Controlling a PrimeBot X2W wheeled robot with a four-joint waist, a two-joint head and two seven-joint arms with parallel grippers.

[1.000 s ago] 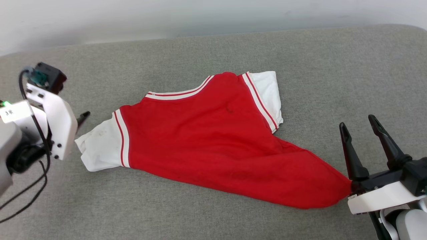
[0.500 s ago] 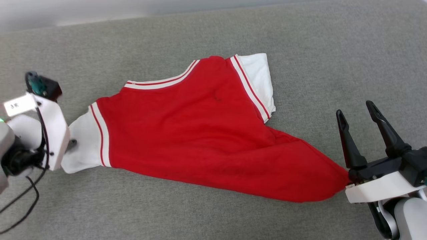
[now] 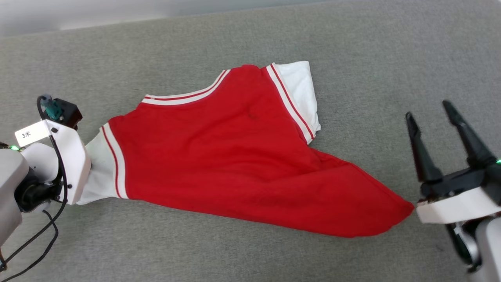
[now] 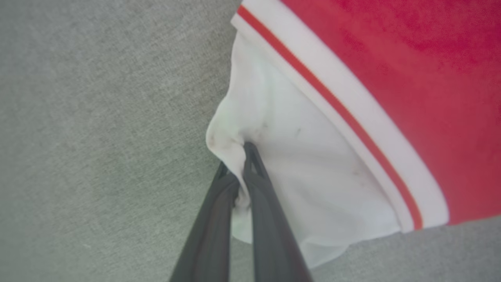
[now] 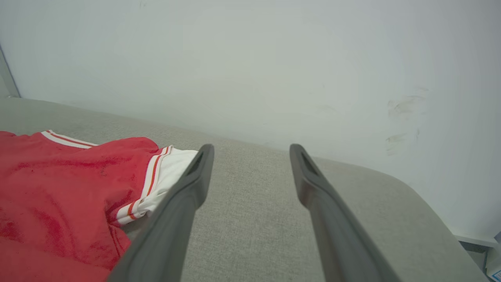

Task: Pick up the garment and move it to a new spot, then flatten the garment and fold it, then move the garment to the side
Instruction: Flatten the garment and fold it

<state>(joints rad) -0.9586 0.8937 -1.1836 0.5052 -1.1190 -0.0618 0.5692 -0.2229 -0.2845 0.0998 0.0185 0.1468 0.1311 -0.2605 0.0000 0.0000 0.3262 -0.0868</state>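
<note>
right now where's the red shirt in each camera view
head view: shirt spread across the middle.
left wrist view: upper right, its white sleeve pinched by the left gripper.
right wrist view: lower left.
shared landmark: grey cushion under it.

The grey padded surface (image 3: 352, 58) lies free on every side of the garment (image 3: 242, 156) but the left. There is a broad strip beyond it up to the wall (image 5: 250, 58), another strip along the near side, and a wide patch to the right. The right gripper (image 3: 428, 109) stands in that patch, jaws spread apart, just beside the garment's red corner. The garment sprawls low across the middle. On the left, the left gripper (image 4: 238, 156), jaws pinched on the white sleeve, and its black cable (image 3: 47, 235) block the way in.
</note>
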